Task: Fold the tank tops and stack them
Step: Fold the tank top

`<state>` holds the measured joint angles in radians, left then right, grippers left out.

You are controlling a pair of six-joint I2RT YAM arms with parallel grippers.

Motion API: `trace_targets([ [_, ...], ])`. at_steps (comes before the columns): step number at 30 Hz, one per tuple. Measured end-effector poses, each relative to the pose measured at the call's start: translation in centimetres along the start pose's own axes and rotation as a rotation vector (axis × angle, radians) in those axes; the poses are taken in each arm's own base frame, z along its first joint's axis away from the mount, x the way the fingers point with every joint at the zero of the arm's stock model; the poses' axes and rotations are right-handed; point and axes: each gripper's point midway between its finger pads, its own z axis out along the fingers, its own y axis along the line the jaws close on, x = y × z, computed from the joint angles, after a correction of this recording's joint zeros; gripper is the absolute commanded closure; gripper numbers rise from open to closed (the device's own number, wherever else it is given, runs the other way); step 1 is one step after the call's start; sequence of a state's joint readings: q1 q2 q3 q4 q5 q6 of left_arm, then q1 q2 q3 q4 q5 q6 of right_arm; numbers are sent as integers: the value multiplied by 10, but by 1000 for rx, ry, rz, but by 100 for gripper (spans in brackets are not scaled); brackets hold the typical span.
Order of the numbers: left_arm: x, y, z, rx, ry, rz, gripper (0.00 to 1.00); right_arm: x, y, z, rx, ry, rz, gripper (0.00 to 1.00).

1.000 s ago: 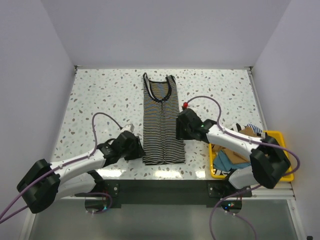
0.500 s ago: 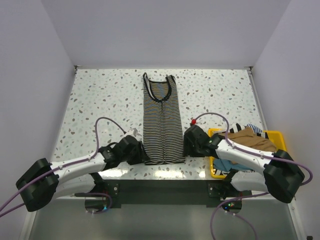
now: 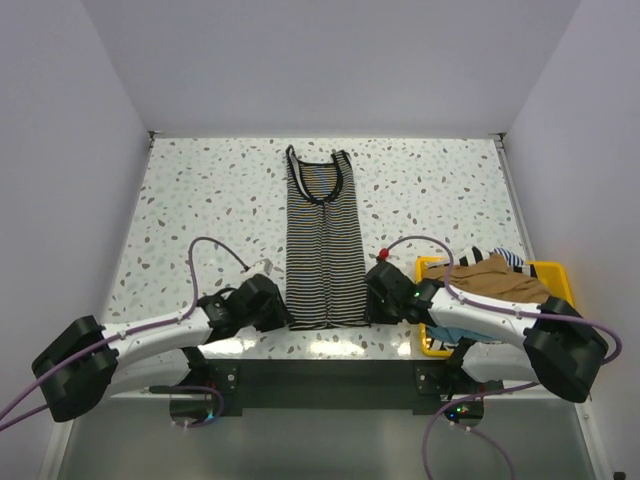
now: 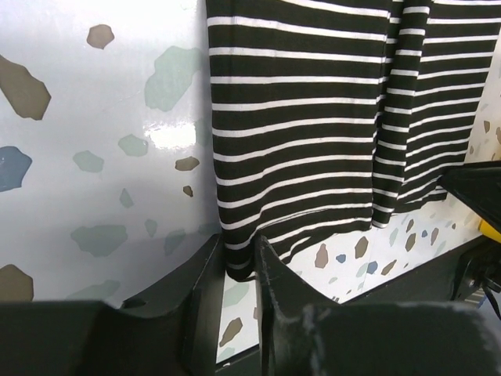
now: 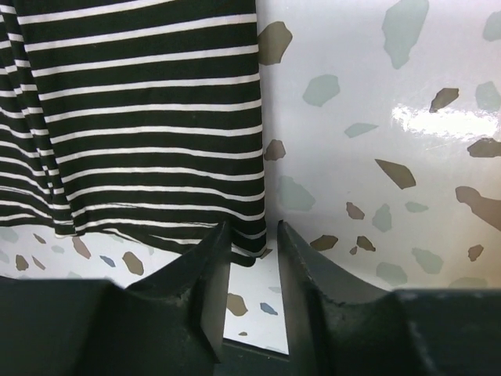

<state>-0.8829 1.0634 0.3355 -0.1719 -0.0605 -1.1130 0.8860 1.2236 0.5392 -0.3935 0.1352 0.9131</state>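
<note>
The striped top (image 3: 322, 250) lies flat and lengthwise down the middle of the tabletop (image 3: 200, 200), neckline toward the far edge and hem close to the near edge. I have a hand at each bottom corner of it.

My left hand (image 4: 238, 244) sits low at the hem's left corner. Its fingers are drawn close together with only a slim gap, and the tip of the cloth reaches in between them. I cannot tell whether they actually pinch it.

My right hand (image 5: 253, 229) is at the hem's right corner. Its fingers stand a little apart, astride the corner, with bare speckled tabletop showing through the gap.

At the near right corner stands a yellow basket (image 3: 557, 268), partly under my right arm. A tan top (image 3: 495, 275) is heaped on top in it, with a bit of broad-striped cloth (image 3: 510, 258) behind it.
</note>
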Motion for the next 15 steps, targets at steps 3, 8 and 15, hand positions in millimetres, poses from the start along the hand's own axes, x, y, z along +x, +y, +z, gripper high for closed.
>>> trace_targets([
  [3, 1, 0, 1, 0, 2, 2, 77, 1, 2, 1, -10, -5, 12, 71],
  [8, 5, 1, 1, 1, 9, 14, 98, 7, 7, 2, -26, 0, 6, 96],
  [15, 16, 1, -4, 2, 34, 52, 100, 19, 10, -4, -29, 17, -24, 100],
])
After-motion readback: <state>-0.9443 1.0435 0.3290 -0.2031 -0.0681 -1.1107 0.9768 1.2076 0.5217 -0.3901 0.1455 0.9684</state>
